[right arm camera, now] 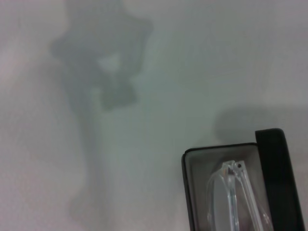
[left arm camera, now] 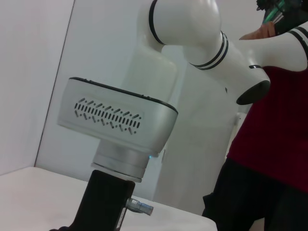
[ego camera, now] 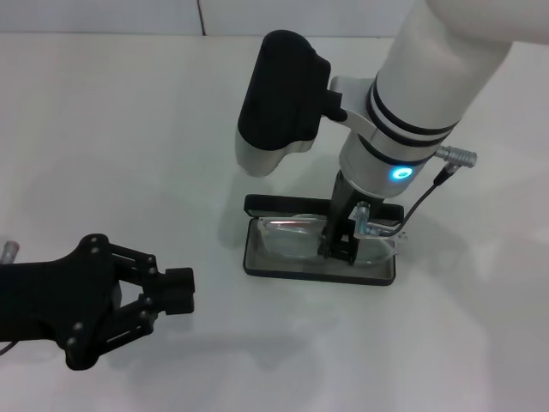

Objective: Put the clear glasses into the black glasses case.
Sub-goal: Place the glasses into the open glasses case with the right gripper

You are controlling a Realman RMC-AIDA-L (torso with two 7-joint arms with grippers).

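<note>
The black glasses case (ego camera: pixel 257 260) lies open on the white table in the head view, its lid (ego camera: pixel 274 204) on the far side. The clear glasses (ego camera: pixel 287 233) hang from my right gripper just over the open case, and their right end pokes up over the case's right edge. My right gripper (ego camera: pixel 339 247) reaches straight down over the middle of the case, its fingers close together on the glasses' frame. The right wrist view shows one end of the case (right arm camera: pixel 272 168) with the glasses (right arm camera: pixel 231 192) over it. My left gripper (ego camera: pixel 176 290) hovers high at the front left, shut and holding nothing.
The white table (ego camera: pixel 103 129) surrounds the case on all sides. In the left wrist view, a person in a dark red shirt (left arm camera: pixel 279 125) stands beyond the table, beside my right arm's wrist housing (left arm camera: pixel 115 120).
</note>
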